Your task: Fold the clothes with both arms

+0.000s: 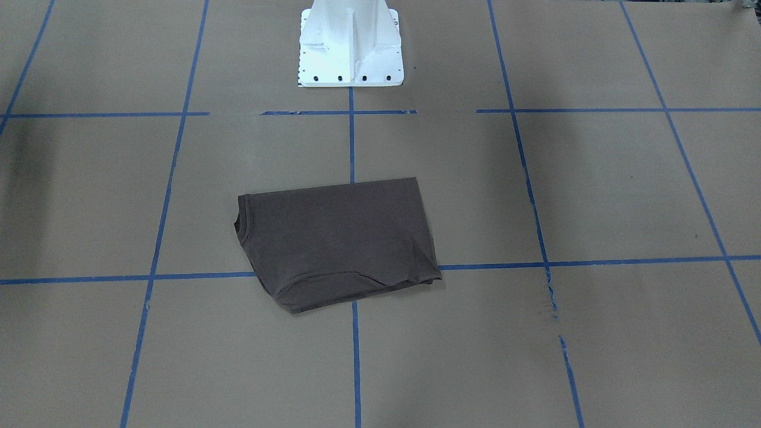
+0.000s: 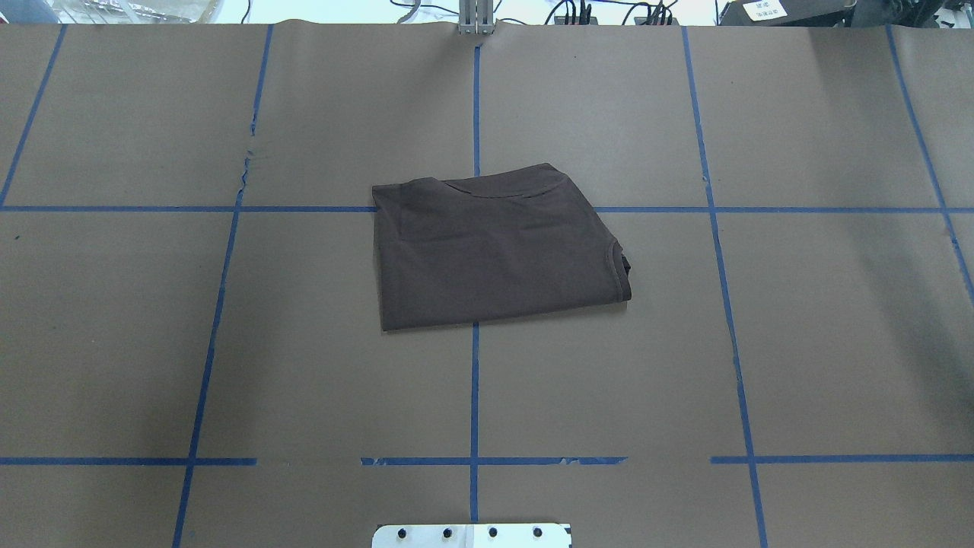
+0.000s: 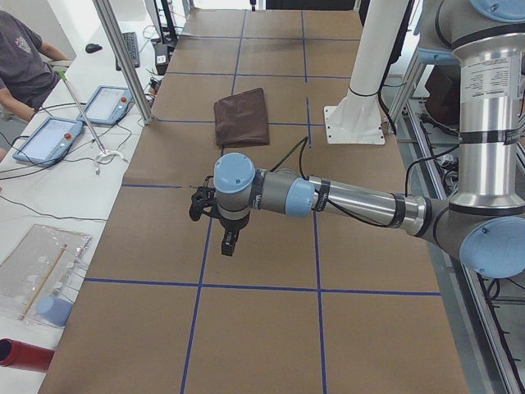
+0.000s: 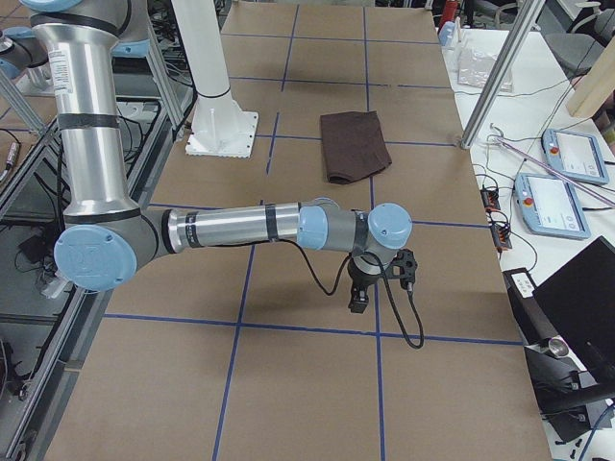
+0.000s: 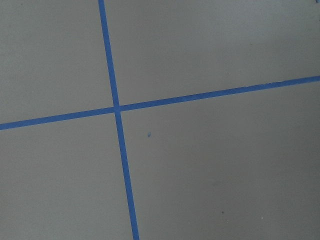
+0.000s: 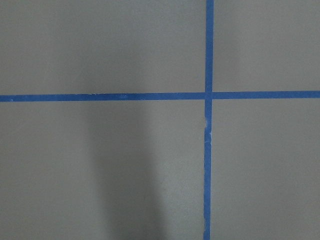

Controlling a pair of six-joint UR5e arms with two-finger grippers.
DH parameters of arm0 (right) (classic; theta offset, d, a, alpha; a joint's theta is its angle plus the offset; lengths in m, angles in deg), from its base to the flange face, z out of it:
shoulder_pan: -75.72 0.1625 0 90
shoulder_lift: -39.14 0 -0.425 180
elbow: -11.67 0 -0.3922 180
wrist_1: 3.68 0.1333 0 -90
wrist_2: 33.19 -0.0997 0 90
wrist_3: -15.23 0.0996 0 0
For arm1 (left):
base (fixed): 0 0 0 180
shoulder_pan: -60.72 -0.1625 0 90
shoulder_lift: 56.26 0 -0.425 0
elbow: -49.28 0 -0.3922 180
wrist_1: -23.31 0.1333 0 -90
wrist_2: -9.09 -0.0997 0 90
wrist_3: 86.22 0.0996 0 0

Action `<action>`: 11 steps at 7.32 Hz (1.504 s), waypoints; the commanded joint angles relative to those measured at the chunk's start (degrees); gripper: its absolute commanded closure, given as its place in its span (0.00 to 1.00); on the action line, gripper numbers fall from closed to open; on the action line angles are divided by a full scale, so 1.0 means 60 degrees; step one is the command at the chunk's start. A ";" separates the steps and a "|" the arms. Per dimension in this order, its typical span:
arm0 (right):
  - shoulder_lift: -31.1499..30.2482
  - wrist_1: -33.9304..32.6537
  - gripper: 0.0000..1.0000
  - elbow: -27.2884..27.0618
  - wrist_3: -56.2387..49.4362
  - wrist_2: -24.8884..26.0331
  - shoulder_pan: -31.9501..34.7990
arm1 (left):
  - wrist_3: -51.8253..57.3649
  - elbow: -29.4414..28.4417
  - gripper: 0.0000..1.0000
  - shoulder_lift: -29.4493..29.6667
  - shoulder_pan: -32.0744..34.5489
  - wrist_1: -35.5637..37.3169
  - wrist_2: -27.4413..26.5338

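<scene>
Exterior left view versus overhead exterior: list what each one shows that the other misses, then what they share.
Only exterior left: the left arm, its end effector hanging over the table, a person and two tablets. Only overhead: the patch of table hidden behind the left arm in the other. Both: the cables beyond the far edge, the folded T-shirt, the blue tape grid and the white pedestal base.

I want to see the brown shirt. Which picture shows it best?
The overhead exterior view: the folded T-shirt lies large, whole, unblocked. Front-facing shows it similarly; side views show it small and far; wrist views miss it.
</scene>
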 commanded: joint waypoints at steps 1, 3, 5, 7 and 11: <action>-0.0026 0.0000 0.00 -0.0173 0.0017 0.0012 0.0019 | -0.0002 0.0066 0.00 -0.0116 0.0000 0.0044 0.0073; -0.0041 0.0015 0.00 -0.0321 0.0017 0.0026 0.0019 | 0.0012 0.0006 0.00 -0.0116 0.0000 0.0029 0.0058; 0.0062 0.0015 0.00 -0.0349 0.0017 0.0027 0.0019 | 0.0012 0.0050 0.00 -0.0116 0.0000 0.0000 0.0058; 0.0091 0.0015 0.00 -0.0350 0.0018 0.0012 0.0004 | 0.0012 0.0109 0.00 -0.0102 -0.0015 -0.0044 0.0058; -0.0055 0.0790 0.00 -0.0248 0.0047 -0.0003 0.0004 | -0.0002 0.0212 0.00 -0.0116 0.0000 -0.0044 0.0058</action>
